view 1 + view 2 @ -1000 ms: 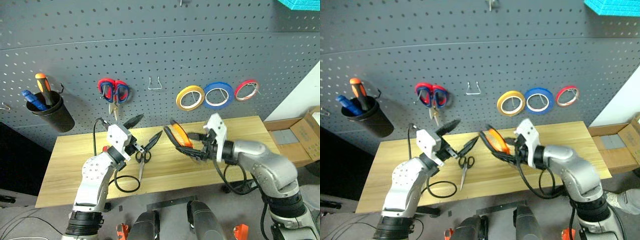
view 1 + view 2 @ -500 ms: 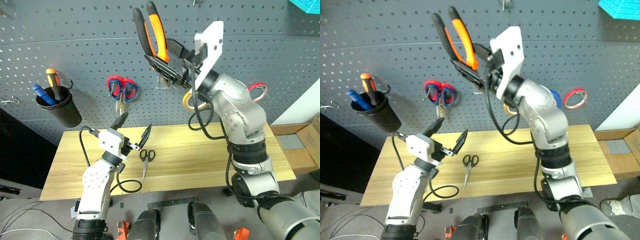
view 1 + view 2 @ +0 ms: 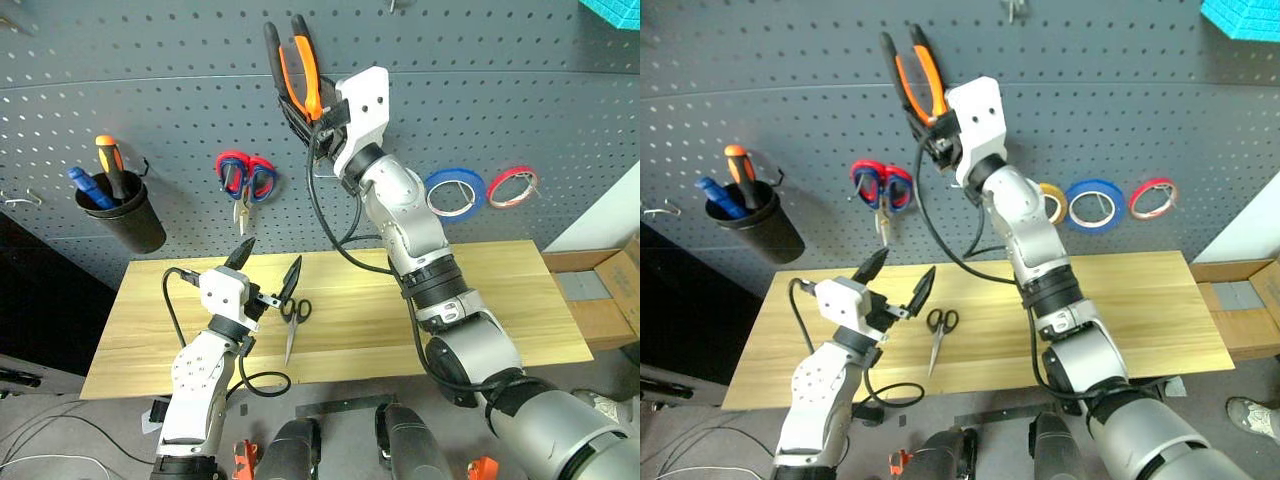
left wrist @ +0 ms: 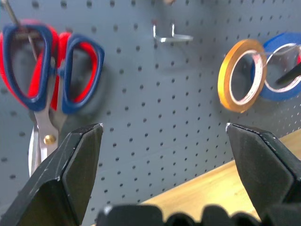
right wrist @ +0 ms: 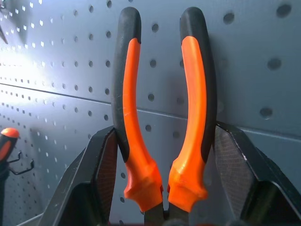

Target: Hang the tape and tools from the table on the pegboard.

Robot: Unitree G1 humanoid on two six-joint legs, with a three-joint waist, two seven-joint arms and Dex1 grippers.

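Observation:
My right gripper (image 3: 308,112) is shut on the orange-and-black pliers (image 3: 296,62). It holds them high against the dark grey pegboard (image 3: 150,60) with the handles pointing up. In the right wrist view both handles (image 5: 162,108) stand between my fingers (image 5: 99,181). My left gripper (image 3: 270,258) hovers open and empty over the left part of the wooden table (image 3: 500,300). Just to its right the small black-handled scissors (image 3: 293,318) lie flat on the table. The yellow tape (image 3: 1052,203) hangs on the pegboard, half hidden behind my right arm, and shows whole as a ring (image 4: 242,75) in the left wrist view.
Red-and-blue scissors (image 3: 245,180), a blue tape ring (image 3: 452,192) and a red tape ring (image 3: 513,186) hang on the board. A black cup (image 3: 125,215) holds an orange-and-black screwdriver. A bare metal hook (image 4: 169,36) sits between scissors and tapes. A cardboard box (image 3: 610,275) stands at the right.
My right arm swung up from just above the table to the pegboard, carrying the pliers, whose handles now point up. The left gripper stayed open in about the same spot.

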